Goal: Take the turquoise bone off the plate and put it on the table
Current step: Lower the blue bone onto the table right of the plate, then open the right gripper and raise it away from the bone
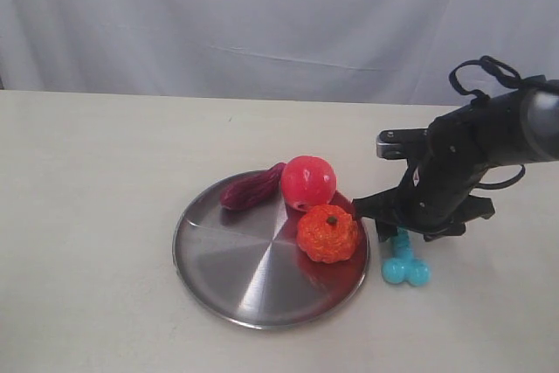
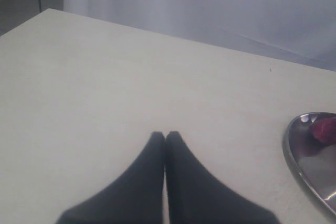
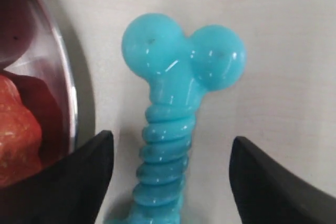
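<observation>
Cream, matte table (image 1: 87, 216) in front of a pale cloth backdrop (image 1: 262, 6), with open tabletop stretching to the left edge. Only the left wrist view shows the left gripper (image 2: 165, 142). Its two smooth, black, tapered jaws are pressed together, holding nothing, above bare tabletop.

Toward the middle of the front edge sits the plate (image 1: 236, 277), round, shallow, brushed steel and mirror-bright. At its back rim lie a maroon ribbed toy (image 1: 251, 188) and a glossy red ball toy (image 1: 308, 181). A bumpy orange pumpkin toy (image 1: 328, 233) sits at its right rim.

Just right of that rim, and apart from it, the turquoise bone (image 1: 406, 270) lies on the table, off the plate. Above it is the right gripper (image 1: 403, 235), on a black arm reaching in from the right edge. The right wrist view adds the bone's ribbed shaft and two shiny round knobs. It also shows the jaws wide apart on either side of the shaft, with a gap on each side
</observation>
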